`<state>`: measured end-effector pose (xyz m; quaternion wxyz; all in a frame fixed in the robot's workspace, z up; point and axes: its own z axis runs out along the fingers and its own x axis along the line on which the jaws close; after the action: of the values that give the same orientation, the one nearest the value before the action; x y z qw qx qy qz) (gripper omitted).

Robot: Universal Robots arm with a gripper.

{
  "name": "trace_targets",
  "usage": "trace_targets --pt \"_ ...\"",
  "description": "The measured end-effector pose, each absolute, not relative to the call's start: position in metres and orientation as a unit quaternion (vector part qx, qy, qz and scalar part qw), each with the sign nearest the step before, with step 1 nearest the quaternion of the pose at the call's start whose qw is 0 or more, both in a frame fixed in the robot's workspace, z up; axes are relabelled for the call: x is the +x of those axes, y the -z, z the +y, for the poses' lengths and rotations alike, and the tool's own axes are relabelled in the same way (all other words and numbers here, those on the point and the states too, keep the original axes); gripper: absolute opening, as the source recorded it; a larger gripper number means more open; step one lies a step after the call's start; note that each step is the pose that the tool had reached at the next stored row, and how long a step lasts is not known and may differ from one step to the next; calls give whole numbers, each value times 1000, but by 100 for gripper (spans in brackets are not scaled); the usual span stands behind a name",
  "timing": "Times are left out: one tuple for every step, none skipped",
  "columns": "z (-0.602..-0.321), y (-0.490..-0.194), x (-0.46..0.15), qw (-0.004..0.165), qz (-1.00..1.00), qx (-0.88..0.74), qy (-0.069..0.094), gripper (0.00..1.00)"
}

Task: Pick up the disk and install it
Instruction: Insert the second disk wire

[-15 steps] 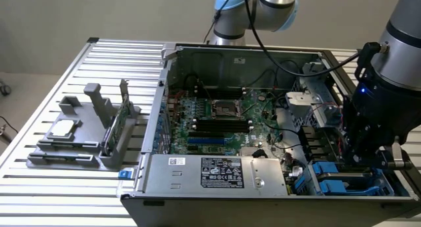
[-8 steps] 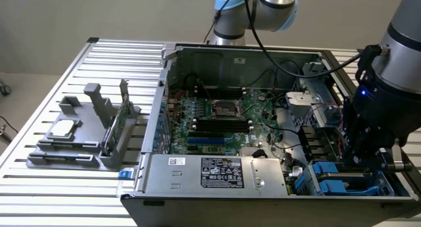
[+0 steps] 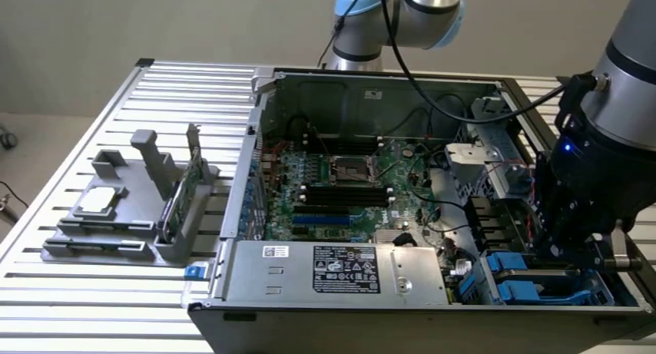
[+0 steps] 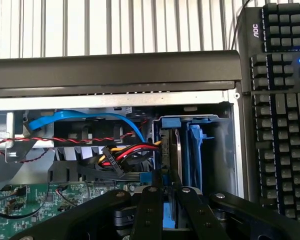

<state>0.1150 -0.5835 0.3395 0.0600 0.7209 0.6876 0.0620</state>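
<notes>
I see a plain beige wall behind a desk (image 3: 123, 239) of ribbed silver slats, lit bright along its near edge. Most of the desk carries an open computer case (image 3: 410, 308), its green motherboard (image 3: 339, 193) exposed well off to the side of my claw, with a labelled power supply (image 3: 343, 269) along the near wall. Farther from the claw stands a grey parts holder (image 3: 134, 216) with a small silver chip on it. A black keyboard (image 4: 282, 110) lies just outside the case, near the claw. My claw (image 4: 171, 192) reaches down into the drive bay at the case's corner, fingers drawn close, pinching the disk (image 4: 171, 155) on edge. The disk sits partly in the bay, its blue carrier (image 4: 196, 150) just beside the fingers, red and blue cables (image 4: 125, 152) alongside.
</notes>
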Motion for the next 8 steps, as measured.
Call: trace_targets --pt "-584 -339 115 59 688 721 -63 17" --pt "-584 -339 115 59 687 721 -63 17" --pt "-584 -339 115 58 687 721 -64 17" --pt "-584 -339 115 57 687 721 -65 17" --pt "-584 -339 115 56 687 721 -66 17" --pt "-585 -339 116 55 687 721 -67 17" --pt "-585 -339 116 54 687 721 -68 17" --pt "-585 -339 116 53 687 721 -68 17"
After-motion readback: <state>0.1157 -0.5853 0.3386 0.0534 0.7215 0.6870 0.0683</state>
